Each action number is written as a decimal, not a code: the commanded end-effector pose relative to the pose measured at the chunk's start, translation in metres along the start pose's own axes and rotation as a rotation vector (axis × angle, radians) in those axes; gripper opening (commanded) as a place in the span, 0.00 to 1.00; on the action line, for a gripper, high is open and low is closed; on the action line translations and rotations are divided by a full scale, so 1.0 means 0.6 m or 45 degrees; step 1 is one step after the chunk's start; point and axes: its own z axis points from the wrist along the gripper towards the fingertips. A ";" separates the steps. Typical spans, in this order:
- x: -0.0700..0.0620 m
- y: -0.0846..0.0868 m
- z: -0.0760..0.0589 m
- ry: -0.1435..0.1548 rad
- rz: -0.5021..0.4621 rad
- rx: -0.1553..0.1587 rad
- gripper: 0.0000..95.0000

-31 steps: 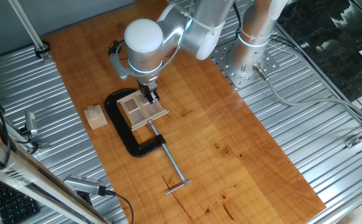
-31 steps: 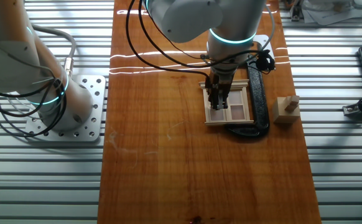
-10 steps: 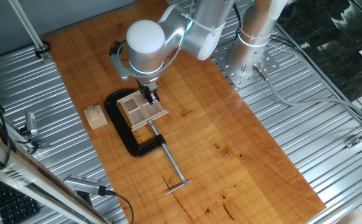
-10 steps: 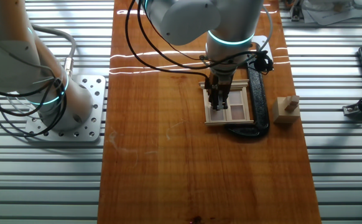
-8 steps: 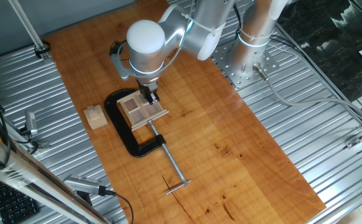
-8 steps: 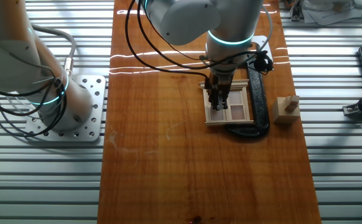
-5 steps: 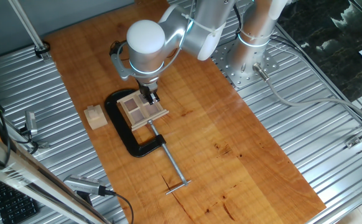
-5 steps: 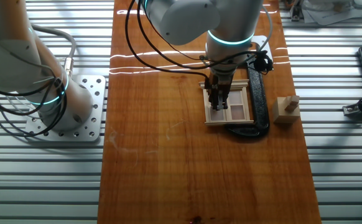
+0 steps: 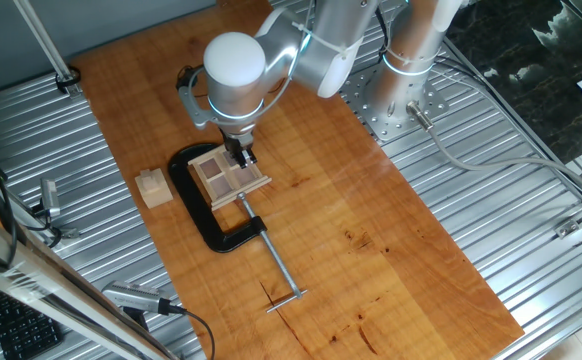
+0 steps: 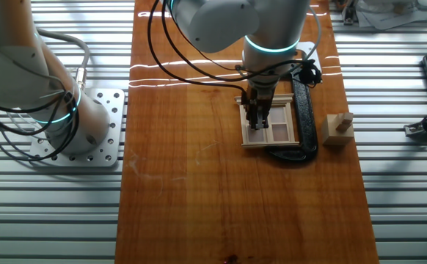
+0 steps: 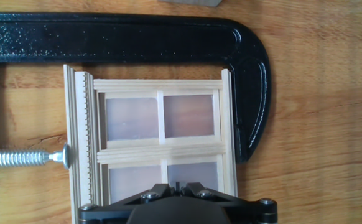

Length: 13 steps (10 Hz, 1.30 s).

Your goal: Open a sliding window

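we have the gripper point(image 10: 257, 123) down on the window point(image 10: 274, 125), clamped centre-right of the frame; fingers look nearly closed, grip unclear. next we judge: slide the sash along its track.

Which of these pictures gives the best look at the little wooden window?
The hand view: the window shows large, four panes and crossbars plain, held in the black clamp. Both fixed views show it small on the table, and the gripper hides part of it.
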 end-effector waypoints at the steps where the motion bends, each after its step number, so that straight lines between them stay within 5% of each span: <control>1: 0.000 0.000 0.000 -0.002 0.003 0.001 0.00; 13: 0.000 0.001 0.001 -0.004 0.015 -0.003 0.00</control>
